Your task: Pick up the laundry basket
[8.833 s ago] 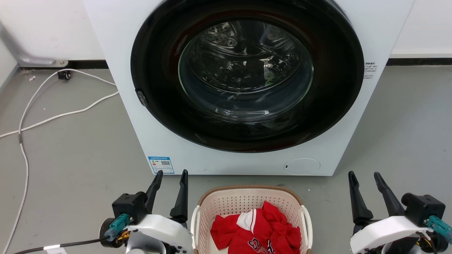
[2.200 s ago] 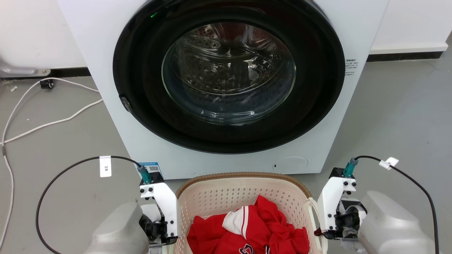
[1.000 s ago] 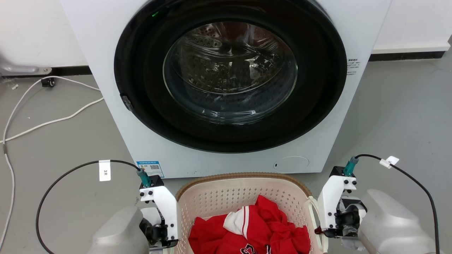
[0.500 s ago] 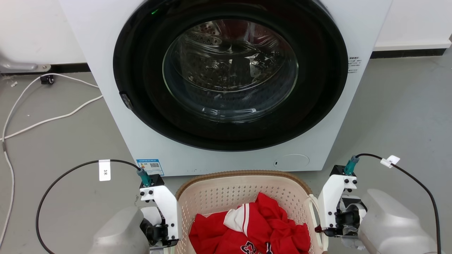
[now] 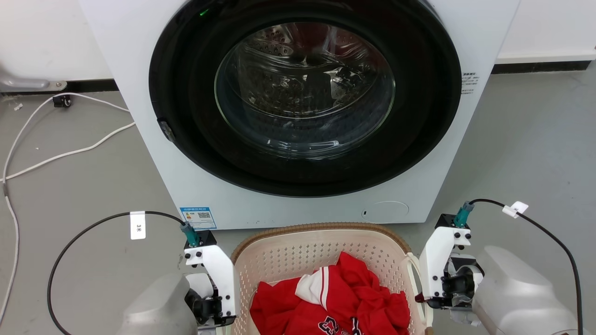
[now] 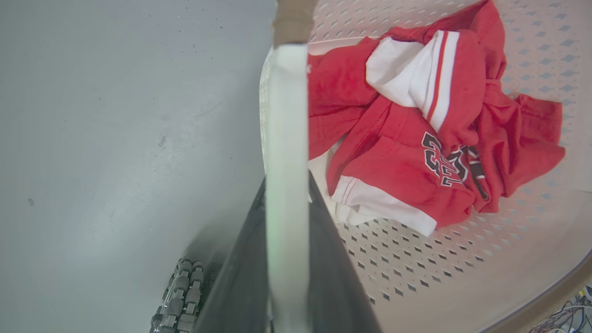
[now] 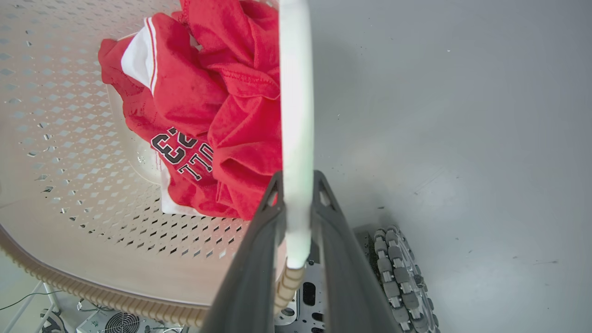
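The left gripper (image 6: 286,185) is clamped tight on the basket's (image 5: 321,229) nine-o'clock handle (image 6: 286,92), and the right gripper (image 7: 298,185) on the three-o'clock handle (image 7: 296,69). With the grasp apparently complete, the next move calls for a level, synchronized lift.

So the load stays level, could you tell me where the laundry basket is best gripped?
Take the laundry basket by its two white loop handles, from above, one at each side: they stand clear of the brown rim and are thin enough to clamp. The left pincer and right pincer are shut on them.
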Available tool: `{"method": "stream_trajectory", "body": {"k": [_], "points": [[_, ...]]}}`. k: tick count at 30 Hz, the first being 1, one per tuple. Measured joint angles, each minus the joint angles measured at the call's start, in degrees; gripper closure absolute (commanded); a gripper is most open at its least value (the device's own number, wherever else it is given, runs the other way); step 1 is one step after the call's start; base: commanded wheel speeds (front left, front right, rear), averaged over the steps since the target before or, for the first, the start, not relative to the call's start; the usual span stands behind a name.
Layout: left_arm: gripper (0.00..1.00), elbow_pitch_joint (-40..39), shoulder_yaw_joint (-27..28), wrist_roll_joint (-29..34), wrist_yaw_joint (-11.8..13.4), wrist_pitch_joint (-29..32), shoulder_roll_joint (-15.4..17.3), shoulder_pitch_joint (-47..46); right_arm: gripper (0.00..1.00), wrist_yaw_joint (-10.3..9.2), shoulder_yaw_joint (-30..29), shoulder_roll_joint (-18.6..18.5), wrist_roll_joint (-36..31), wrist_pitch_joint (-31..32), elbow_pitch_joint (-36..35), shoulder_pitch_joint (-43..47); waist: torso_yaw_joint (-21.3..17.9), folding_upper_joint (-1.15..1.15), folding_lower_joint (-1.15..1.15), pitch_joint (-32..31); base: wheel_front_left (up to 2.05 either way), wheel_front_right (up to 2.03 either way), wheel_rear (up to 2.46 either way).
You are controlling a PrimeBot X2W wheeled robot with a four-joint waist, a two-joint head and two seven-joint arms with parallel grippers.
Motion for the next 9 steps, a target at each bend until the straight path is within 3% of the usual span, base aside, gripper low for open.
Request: {"method": "stream_trajectory", "body": {"k": [9], "points": [[1.0, 0.15, -1.01, -0.56, 0.0, -0.48, 0.05, 0.0, 1.0, 0.0, 0.01, 0.03, 0.26, -0.07, 0.01, -0.03, -0.02, 0.0, 0.0, 0.22, 0.0, 0.0, 0.0]]}}
